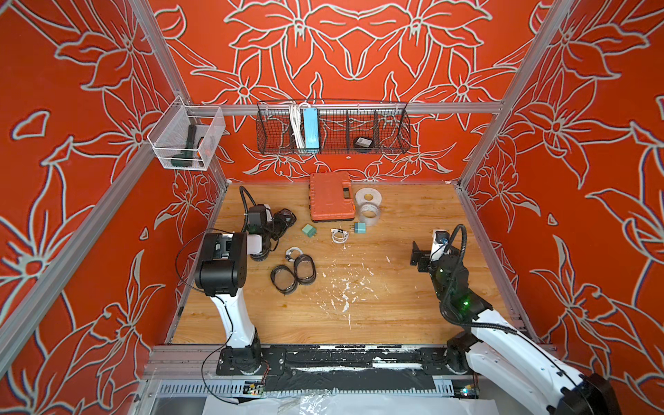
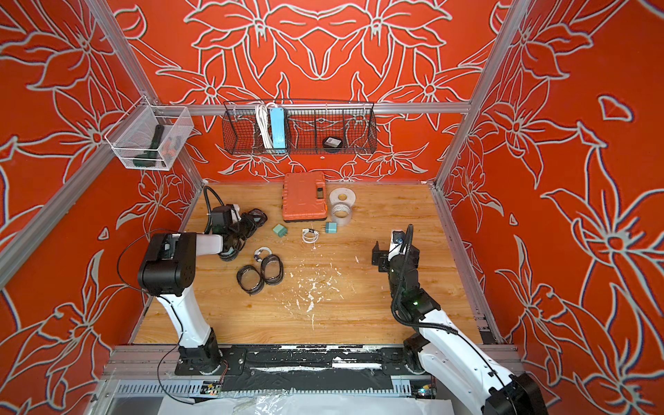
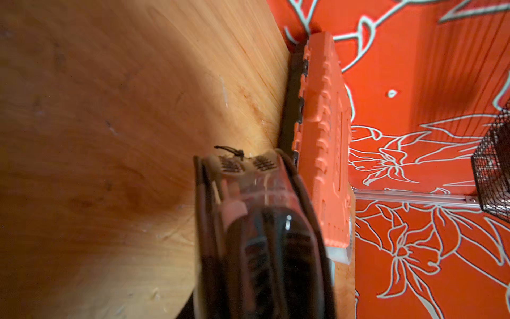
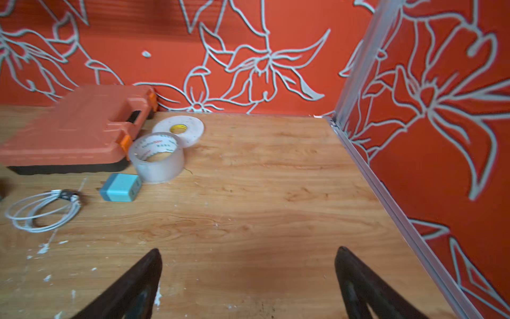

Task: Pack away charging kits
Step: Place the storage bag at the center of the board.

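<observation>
Left tool (image 1: pixel 279 223) pinches an oval pouch (image 3: pixel 256 210), black-rimmed, clear-faced, held edge-on near the ribbed orange plastic case (image 1: pixel 330 197). Right tool (image 4: pixel 248 249) spread wide, holding nothing, over bare wood-grain counter (image 4: pixel 276 198). Lying loose mid-counter: teal cube plug (image 1: pixel 309 230), second plug (image 1: pixel 360 227), coiled white cable (image 1: pixel 339 236), two flat pouches (image 1: pixel 284 281). Glossy tape rolls (image 1: pixel 369 212) sit just beside the case and second plug.

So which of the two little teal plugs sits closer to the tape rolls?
The bluer plug, just in front of the clear tape roll. The greener plug lies farther off, past the coiled white cable.
</observation>
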`<state>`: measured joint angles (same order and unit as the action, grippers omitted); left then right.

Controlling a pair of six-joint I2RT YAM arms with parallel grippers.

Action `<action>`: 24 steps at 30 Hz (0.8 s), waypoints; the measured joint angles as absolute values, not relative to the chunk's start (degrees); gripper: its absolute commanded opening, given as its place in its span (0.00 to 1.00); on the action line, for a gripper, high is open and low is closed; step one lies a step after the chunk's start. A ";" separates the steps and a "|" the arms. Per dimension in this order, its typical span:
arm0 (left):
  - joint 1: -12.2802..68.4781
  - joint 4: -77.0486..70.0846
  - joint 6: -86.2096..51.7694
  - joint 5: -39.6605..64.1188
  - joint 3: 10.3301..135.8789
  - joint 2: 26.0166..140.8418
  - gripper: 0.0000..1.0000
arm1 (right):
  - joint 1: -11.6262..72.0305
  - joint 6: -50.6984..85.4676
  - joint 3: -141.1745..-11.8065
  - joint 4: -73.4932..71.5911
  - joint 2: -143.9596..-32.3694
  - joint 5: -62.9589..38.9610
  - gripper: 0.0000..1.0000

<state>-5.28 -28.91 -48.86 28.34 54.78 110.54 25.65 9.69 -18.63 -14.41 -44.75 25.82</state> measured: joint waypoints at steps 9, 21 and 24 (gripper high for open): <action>-5.26 -27.44 -49.10 25.21 55.53 112.40 0.98 | 22.98 15.40 -19.22 -13.39 -48.12 30.30 0.98; -5.30 -12.60 -49.80 15.90 52.66 96.23 1.00 | 22.09 28.23 -25.87 0.54 -51.96 34.59 0.98; -5.82 -3.01 -50.59 14.85 58.02 93.51 0.97 | 21.47 28.01 -26.09 1.48 -52.58 33.45 0.98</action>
